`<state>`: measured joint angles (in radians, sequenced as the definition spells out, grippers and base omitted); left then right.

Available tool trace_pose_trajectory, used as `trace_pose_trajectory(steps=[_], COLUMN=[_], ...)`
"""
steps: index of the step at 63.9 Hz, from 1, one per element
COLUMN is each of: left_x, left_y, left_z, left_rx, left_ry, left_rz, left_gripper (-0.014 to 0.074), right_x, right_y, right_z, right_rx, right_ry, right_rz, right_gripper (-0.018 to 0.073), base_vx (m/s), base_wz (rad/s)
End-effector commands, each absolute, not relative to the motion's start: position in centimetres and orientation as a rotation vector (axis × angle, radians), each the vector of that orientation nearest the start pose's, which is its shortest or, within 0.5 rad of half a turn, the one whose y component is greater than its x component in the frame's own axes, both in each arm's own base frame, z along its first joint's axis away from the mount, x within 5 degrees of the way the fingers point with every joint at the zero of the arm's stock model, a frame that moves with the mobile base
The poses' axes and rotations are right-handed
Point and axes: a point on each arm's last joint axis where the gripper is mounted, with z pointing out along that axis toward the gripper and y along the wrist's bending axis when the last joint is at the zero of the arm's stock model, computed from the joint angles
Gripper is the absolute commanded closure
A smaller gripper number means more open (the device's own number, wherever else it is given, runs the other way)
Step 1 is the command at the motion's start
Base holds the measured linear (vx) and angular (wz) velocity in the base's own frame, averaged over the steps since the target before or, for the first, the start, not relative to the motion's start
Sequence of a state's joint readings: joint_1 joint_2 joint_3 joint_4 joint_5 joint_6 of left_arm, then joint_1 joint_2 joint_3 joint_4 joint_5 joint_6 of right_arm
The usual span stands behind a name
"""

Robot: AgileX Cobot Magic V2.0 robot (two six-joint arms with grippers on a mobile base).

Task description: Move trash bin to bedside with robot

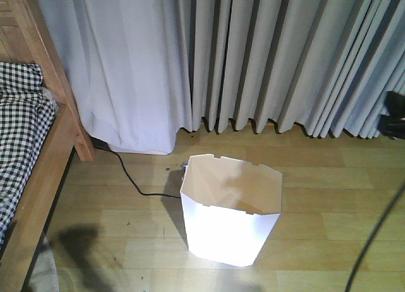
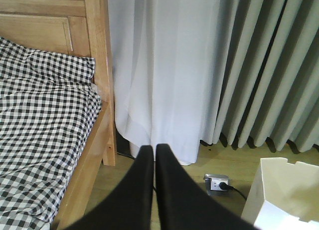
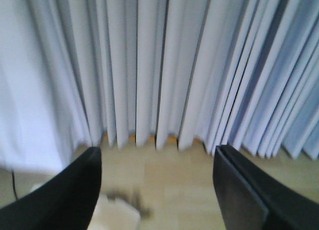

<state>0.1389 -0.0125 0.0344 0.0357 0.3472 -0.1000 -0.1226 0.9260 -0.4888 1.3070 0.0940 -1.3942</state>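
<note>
In the front-facing view the trash bin (image 1: 231, 209) stands upright on the wooden floor (image 1: 316, 178) in the lower centre of the frame, its notched angular rim open to the camera and its cream inside lit from the upper left. The bin sits well apart from the bed frame (image 1: 50, 159), which runs down the left edge of the frame with the checked bedding (image 1: 19, 133) lying on it. Grey curtains (image 1: 285, 57) hang across the whole top of the frame, their hems just above the floor behind the bin. A black cable (image 1: 130, 178) snakes over the floor from the foot of the bed frame toward the bin's upper left corner. A thin dark line crosses the lower right corner, and a black part shows at the right edge, too little of it to name. In the left wrist view the left hand (image 2: 154, 155) reaches up from the bottom centre with its two black fingers pressed together, nothing between them; the bed frame and bedding fill the left of that frame, the bin's rim shows at the lower right, and a small power socket (image 2: 216, 182) with a plug lies on the floor between hand and bin. In the right wrist view the right hand (image 3: 157, 165) has its fingers (image 3: 75, 195) spread wide apart at the lower corners, holding nothing, with blurred curtains and floor beyond.
</note>
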Motion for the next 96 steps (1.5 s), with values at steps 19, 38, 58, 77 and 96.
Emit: trace_pose_trajectory(steps=[19, 38, 58, 77, 96], left_x=[5.3, 5.3, 5.3, 5.3, 5.3], left_y=[0.8, 0.8, 0.8, 0.8, 0.8], left_z=[17.6, 17.6, 17.6, 17.6, 17.6], left_rx=[-0.191, -0.191, -0.191, -0.191, -0.191], left_ry=[1.766, 1.766, 1.766, 1.766, 1.766], left_rz=[0.054, 0.054, 0.054, 0.054, 0.054], left_gripper=[0.0603, 0.0603, 0.0603, 0.0603, 0.0603], right_x=[10.8, 7.6, 6.5, 6.5, 6.5], right_y=[-0.7, -0.2, 1.0, 0.6, 0.6], right_z=[30.7, 27.7, 26.5, 26.5, 26.5], right_rx=[0.07, 0.041, -0.124, -0.113, -0.113], right_ry=[1.581, 1.508, 1.48, 1.479, 1.479], right_rz=[-0.02, -0.014, 0.004, -0.047, -0.047], right_gripper=[0.0083, 0.0083, 0.0235, 0.057, 0.0568], base_vx=[0.0, 0.0, 0.0, 0.0, 0.0], base_wz=[0.0, 0.0, 0.0, 0.0, 0.0])
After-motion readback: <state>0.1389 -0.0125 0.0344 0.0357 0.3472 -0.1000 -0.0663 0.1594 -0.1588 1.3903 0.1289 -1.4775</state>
